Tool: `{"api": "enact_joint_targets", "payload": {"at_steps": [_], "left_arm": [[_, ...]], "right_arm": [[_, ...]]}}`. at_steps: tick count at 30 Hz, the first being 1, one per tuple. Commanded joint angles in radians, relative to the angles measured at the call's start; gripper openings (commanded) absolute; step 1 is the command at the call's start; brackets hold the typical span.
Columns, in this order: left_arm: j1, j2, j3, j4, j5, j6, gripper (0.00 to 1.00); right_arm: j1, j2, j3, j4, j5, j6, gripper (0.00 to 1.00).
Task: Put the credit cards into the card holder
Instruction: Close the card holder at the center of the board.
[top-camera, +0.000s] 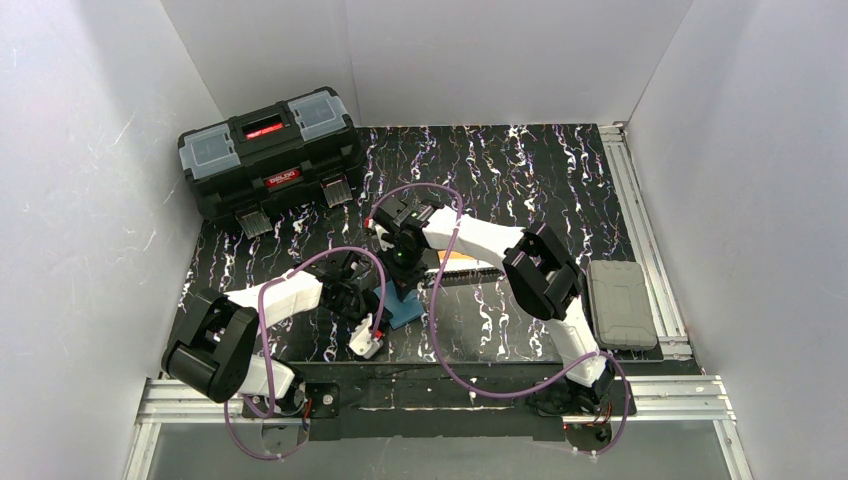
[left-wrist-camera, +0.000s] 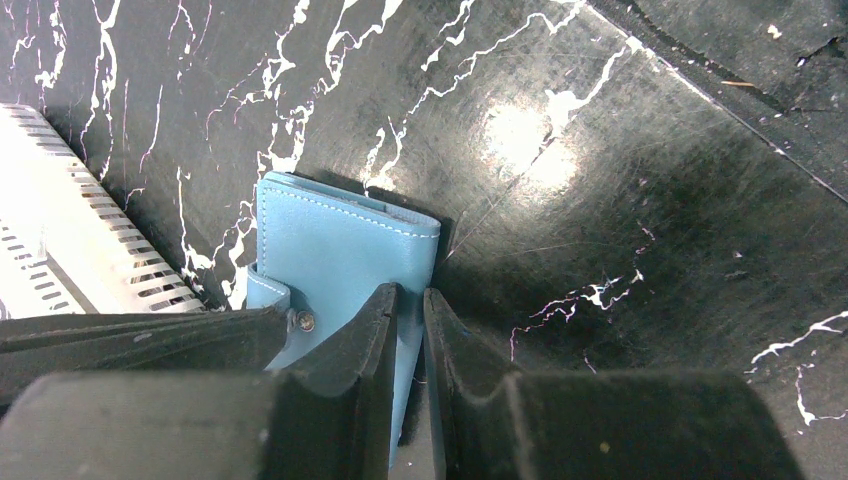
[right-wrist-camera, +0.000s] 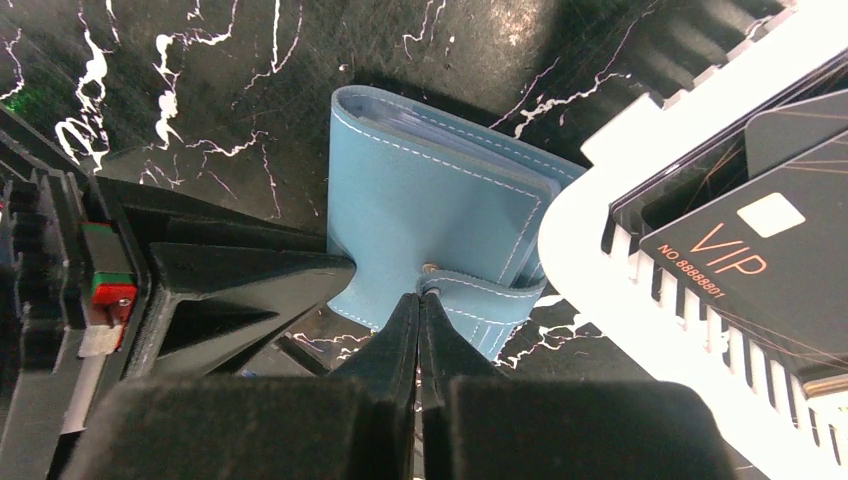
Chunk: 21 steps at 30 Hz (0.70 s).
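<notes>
Marbled table (right-wrist-camera: 200, 60): black card (right-wrist-camera: 760, 260) reads "VIP NO 88888801".

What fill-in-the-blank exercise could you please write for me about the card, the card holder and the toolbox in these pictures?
The black card in the white basket is printed with the word ____.
The shut hand at the snap tab of the card holder belongs to the ____ arm.
In the top view, the black toolbox stands at the table's far ____ corner.
Missing words: VIP; right; left.
</notes>
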Motion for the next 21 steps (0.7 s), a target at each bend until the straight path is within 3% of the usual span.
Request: {"api": "enact_joint_targets", "payload": {"at_steps": [1,21], "left_arm": [[-0.011,-0.005,-0.027,-0.064,-0.012,0.27,0.12],[-0.012,-0.008,-0.037,-0.053,-0.013,0.263,0.12]], "right_arm": [[0.007,-0.005,0.06,-0.024,-0.003,-0.012,0.01],[0.013,0.053,0.057,-0.029,-0.049,-0.013,0.01]]}}
